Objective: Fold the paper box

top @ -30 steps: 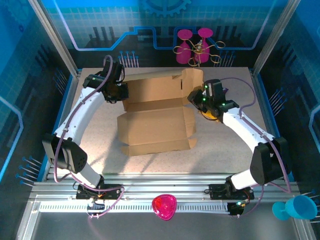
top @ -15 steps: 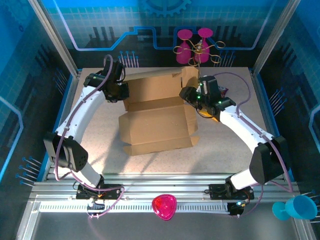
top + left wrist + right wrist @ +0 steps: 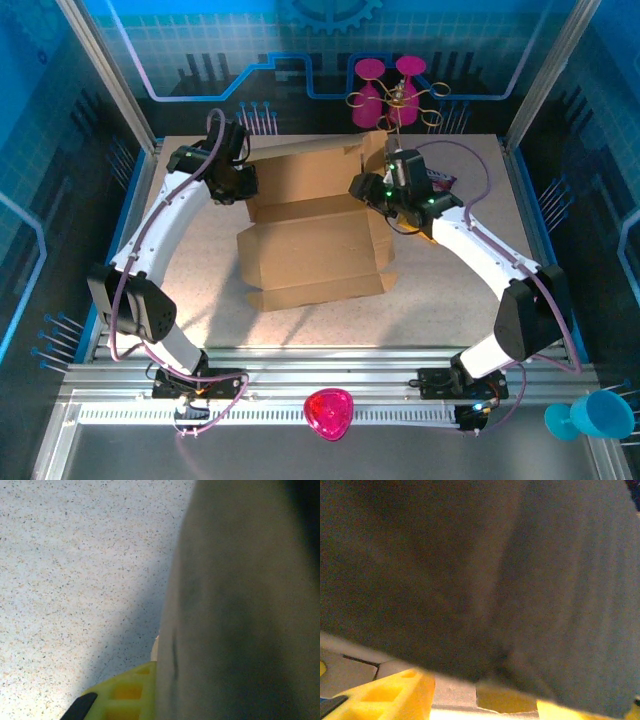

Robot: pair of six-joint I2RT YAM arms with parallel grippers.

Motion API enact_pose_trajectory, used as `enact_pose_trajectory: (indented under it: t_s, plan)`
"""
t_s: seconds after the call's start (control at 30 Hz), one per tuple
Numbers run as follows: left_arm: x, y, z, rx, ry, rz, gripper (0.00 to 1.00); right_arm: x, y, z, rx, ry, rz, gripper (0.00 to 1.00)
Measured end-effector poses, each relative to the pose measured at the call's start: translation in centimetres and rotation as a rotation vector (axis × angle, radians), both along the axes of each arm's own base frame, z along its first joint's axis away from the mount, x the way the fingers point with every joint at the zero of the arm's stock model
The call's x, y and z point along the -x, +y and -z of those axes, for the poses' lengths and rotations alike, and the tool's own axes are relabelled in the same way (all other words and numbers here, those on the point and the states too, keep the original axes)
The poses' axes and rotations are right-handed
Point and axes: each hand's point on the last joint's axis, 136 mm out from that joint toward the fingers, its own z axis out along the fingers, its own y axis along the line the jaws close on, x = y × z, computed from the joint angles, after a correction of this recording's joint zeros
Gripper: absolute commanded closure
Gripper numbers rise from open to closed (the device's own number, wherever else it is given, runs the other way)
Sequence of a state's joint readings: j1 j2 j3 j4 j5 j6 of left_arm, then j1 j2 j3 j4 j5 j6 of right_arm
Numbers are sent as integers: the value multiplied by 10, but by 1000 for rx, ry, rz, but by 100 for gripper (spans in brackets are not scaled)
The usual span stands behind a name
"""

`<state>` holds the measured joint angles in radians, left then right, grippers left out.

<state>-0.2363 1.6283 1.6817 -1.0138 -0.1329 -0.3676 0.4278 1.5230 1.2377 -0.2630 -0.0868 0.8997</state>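
Right gripper (image 3: 362, 188) shifted left against paper box (image 3: 310, 250) (opening: cannot tell); left gripper (image 3: 243, 185) pinches it.

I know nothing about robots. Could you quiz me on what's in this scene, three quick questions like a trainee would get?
1. True or false: the paper box is already folded shut, with no flaps sticking out.
2. What colour are the goblets beyond the table's far edge? A green, B pink, C white.
3. Which gripper is clamped on the box's far left corner?

Key: 1 false, its flaps are spread open. 2 B. 3 the left gripper.
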Motion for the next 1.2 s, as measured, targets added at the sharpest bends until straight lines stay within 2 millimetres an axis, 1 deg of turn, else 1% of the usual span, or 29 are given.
enact_pose_trajectory:
  t_s: [0.07,0.17,0.2,0.27,0.3,0.37,0.47,0.53,0.6,0.7,0.77,0.87,0.93,1.03,1.07,1.13,1.2]
  plan:
    - [0,0,0,0,0,0,100,-1,1,-1,3,-2,-4,45]
    - [0,0,-1,1,-1,0,100,-3,4,4,13,7,-13,48]
    - [-1,0,-1,1,-1,0,100,-3,6,6,17,11,-17,50]
    - [-1,0,-2,1,-2,0,100,-5,8,12,31,22,-27,60]
    - [-1,0,-2,0,-1,-1,100,-5,9,15,37,31,-32,62]
    - [-1,1,-2,0,0,-4,100,-7,12,21,52,48,-40,62]
    - [0,4,-1,-3,6,-10,100,-8,17,25,68,63,-57,55]
    - [1,5,-1,-4,9,-12,100,-7,22,26,78,68,-72,53]
    - [2,6,0,-5,14,-13,100,-5,25,26,91,72,-84,53]
    - [3,6,1,-6,19,-13,100,-3,25,28,112,80,-94,58]
    - [3,7,1,-5,20,-15,100,-2,24,29,121,85,-96,59]
    - [2,9,1,-2,21,-20,100,-1,24,30,126,85,-101,59]
    - [2,9,1,2,22,-21,100,-1,25,30,127,82,-104,55]
    - [2,9,2,11,25,-21,100,0,25,25,128,67,-114,50]
    - [3,9,2,13,27,-21,100,1,25,20,128,53,-119,49]
    - [3,9,3,23,30,-22,100,3,23,5,124,16,-126,46]
    - [1,8,3,38,28,-21,100,7,19,-20,101,-43,-135,45]
